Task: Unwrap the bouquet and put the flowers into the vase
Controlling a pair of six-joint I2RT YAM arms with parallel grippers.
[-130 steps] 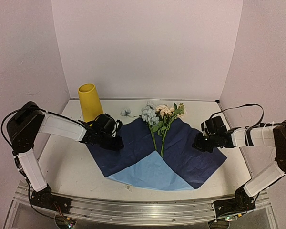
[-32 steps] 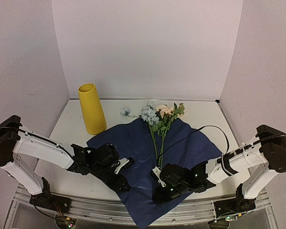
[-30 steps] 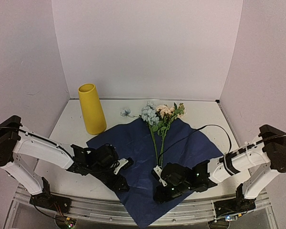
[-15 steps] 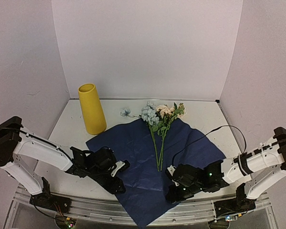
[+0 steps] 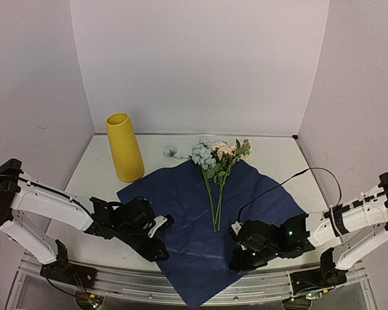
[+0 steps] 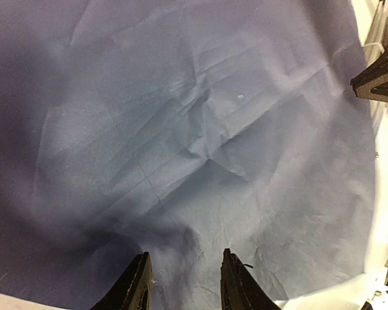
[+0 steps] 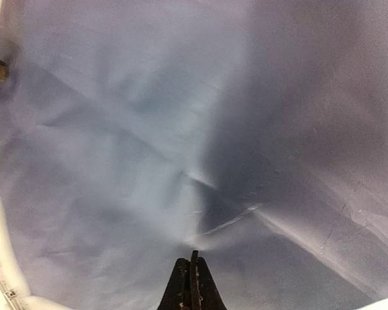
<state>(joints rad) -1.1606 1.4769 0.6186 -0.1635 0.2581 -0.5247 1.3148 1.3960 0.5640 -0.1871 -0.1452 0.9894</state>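
End effectors (image 5: 158, 250) (image 5: 238, 263) low on navy paper (image 5: 181, 194)

White tabletop (image 5: 281, 155), three items resting on it.
Creased navy paper sheet (image 5: 181, 194) spread over centre, near corner overhanging the front edge; tall smooth yellow vase (image 5: 125, 152) upright at rear left, near sheet's left corner; artificial flowers (image 5: 210, 156), blue and peach, green-stemmed, lying across sheet's far edge.

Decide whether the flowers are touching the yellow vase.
Apart. The top view shows a strip of bare white table between the vase and the flowers.
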